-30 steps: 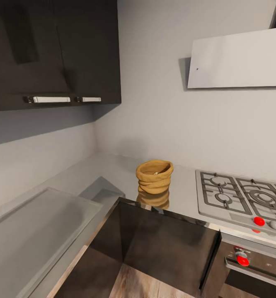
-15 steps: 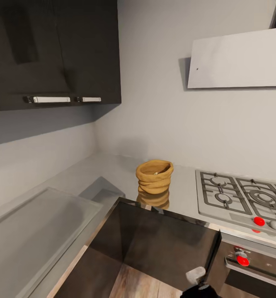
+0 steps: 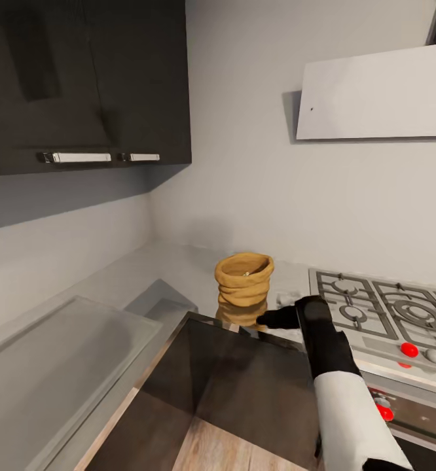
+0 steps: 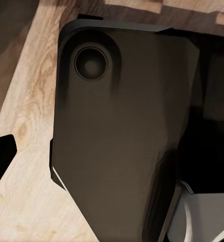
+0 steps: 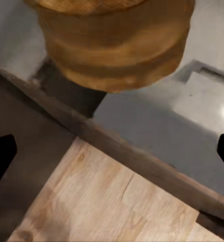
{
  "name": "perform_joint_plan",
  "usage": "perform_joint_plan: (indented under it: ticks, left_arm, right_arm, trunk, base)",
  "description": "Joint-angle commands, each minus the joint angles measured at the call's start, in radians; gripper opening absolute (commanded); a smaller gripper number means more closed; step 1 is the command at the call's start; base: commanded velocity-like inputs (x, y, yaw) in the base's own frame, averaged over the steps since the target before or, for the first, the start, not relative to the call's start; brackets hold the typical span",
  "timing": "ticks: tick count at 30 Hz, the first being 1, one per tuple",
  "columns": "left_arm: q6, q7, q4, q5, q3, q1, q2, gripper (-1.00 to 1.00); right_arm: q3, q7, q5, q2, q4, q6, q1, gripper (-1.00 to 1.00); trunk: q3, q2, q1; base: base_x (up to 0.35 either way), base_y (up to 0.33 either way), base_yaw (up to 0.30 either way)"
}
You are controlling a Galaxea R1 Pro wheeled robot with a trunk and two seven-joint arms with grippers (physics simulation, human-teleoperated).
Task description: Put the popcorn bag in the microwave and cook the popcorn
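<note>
Popcorn bag: the popcorn bag (image 3: pixel 244 279) stands upright on the grey counter (image 3: pixel 179 268) near the corner, just beside the gas hob (image 3: pixel 385 314); a few pale kernels show through its round mouth.
Right end effector: the right end effector (image 3: pixel 273 319) reaches over the counter edge, near the bag but apart from it. In the right wrist view the bag (image 5: pixel 114 45) sits ahead between two dark fingertips (image 5: pixel 1 159) at opposite edges, so the fingers are spread wide and hold nothing.
Left end effector: the left wrist view looks down on the wooden floor (image 4: pixel 26 131) and a dark robot part; one dark tip shows, so whether it is spread or pressed together cannot be told.
Microwave: no sign of it from here.
Done: nothing of the task so far, judging by the bag resting on the counter.
In hand: the approach to grasp the bag.
Left: grasp, carry to the microwave, load, close, heat.
</note>
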Motion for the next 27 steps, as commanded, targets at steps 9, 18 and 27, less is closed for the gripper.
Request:
perform_joint_plan:
  ticks: [9, 18, 27]
  left_arm:
    - [-0.001, -0.004, -0.001, 0.006, 0.006, 0.0, 0.0, 1.0]
    - [-0.001, -0.004, -0.001, 0.006, 0.006, 0.0, 0.0, 1.0]
    - [-0.001, -0.004, -0.001, 0.005, 0.007, 0.0, 0.0, 1.0]
  right_arm:
    - [-0.003, -0.077, -0.014, 0.001, 0.117, 0.003, -0.307, 1.0]
    - [-0.005, -0.686, -0.347, 0.001, 0.442, -0.1, -0.548, 1.0]
    - [-0.002, -0.775, -0.396, 0.001, 0.45, -0.048, -0.552, 1.0]
  trunk:
    - [-0.001, -0.001, 0.0]
    - [-0.001, -0.001, 0.0]
    - [-0.001, -0.001, 0.0]
  base:
    - [0.0, 0.0, 0.0]
    - [0.0, 0.0, 0.0]
    - [0.0, 0.0, 0.0]
